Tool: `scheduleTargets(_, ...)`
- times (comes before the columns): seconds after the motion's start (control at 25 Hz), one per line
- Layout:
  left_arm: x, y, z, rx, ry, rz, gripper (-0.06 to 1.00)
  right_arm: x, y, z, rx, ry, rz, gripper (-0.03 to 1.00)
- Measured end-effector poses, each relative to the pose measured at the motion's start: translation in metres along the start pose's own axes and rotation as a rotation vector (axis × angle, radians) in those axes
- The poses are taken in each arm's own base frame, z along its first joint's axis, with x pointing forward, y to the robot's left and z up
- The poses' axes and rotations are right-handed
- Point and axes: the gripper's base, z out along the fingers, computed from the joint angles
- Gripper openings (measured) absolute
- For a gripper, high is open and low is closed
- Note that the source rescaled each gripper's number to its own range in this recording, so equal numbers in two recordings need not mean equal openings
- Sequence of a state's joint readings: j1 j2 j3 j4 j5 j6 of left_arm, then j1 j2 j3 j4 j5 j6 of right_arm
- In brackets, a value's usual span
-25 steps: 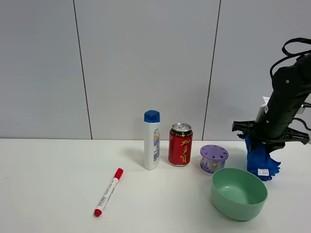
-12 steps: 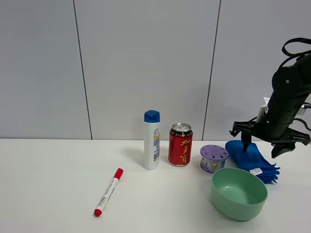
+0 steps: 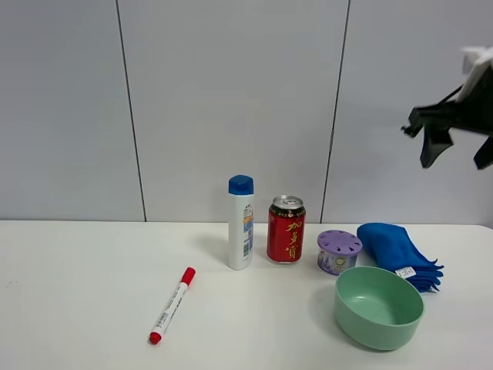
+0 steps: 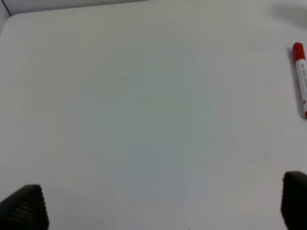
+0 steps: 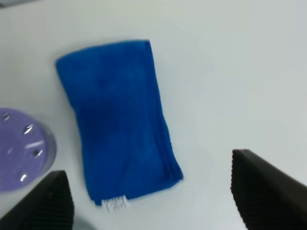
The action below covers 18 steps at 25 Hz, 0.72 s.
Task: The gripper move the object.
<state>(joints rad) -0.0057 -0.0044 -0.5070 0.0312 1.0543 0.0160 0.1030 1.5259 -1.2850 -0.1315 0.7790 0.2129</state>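
The blue folded cloth (image 3: 397,249) lies flat on the white table (image 3: 92,262) at the right, behind the green bowl (image 3: 378,307) and beside the purple container (image 3: 339,250). Its white tag faces the bowl. My right gripper (image 3: 456,151) is open and empty, raised high above the cloth near the right edge of the view. In the right wrist view the cloth (image 5: 117,117) lies below the gripper (image 5: 153,191), well apart from its spread fingers (image 5: 264,187). My left gripper (image 4: 153,206) is open over bare table, with only its fingertips (image 4: 24,206) showing.
A white bottle with a blue cap (image 3: 241,222), a red can (image 3: 286,229) and the purple container stand in a row at the middle back. A red-capped marker (image 3: 172,304) lies at the front left; it also shows in the left wrist view (image 4: 301,79).
My right gripper let go of the cloth, which now lies flat behind the bowl. The gripper then rose high up and away from the table.
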Motion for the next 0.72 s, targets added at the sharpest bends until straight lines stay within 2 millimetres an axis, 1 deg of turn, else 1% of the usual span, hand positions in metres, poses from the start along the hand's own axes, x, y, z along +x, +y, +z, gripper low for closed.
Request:
scheduleTargets(0.12,0.000,0.000,0.000,0.000,0.000,0.000,1.00,0.005,-0.002,-0.056,-0.046,-0.065,-0.038,0.73)
scheduleTargets(0.16,0.000,0.000,0.000,0.000,0.000,0.000,1.00,0.008,-0.003,-0.071,-0.056,-0.077,-0.052,0.73)
scheduleTargets(0.28,0.000,0.000,0.000,0.000,0.000,0.000,1.00,0.023,-0.008,-0.119,-0.071,-0.118,-0.066,0.73)
scheduleTargets(0.36,0.000,0.000,0.000,0.000,0.000,0.000,1.00,0.038,-0.013,-0.144,-0.068,-0.139,-0.065,0.73)
scheduleTargets(0.44,0.000,0.000,0.000,0.000,0.000,0.000,1.00,0.062,-0.018,-0.166,-0.065,-0.191,-0.065,0.73)
scheduleTargets(0.48,0.000,0.000,0.000,0.000,0.000,0.000,1.00,0.074,-0.021,-0.174,-0.065,-0.223,-0.063,0.73)
scheduleTargets(0.52,0.000,0.000,0.000,0.000,0.000,0.000,1.00,0.090,-0.025,-0.182,-0.061,-0.258,-0.059,0.73)
scheduleTargets(0.72,0.000,0.000,0.000,0.000,0.000,0.000,1.00,0.170,-0.038,-0.211,-0.054,-0.379,-0.031,0.73)
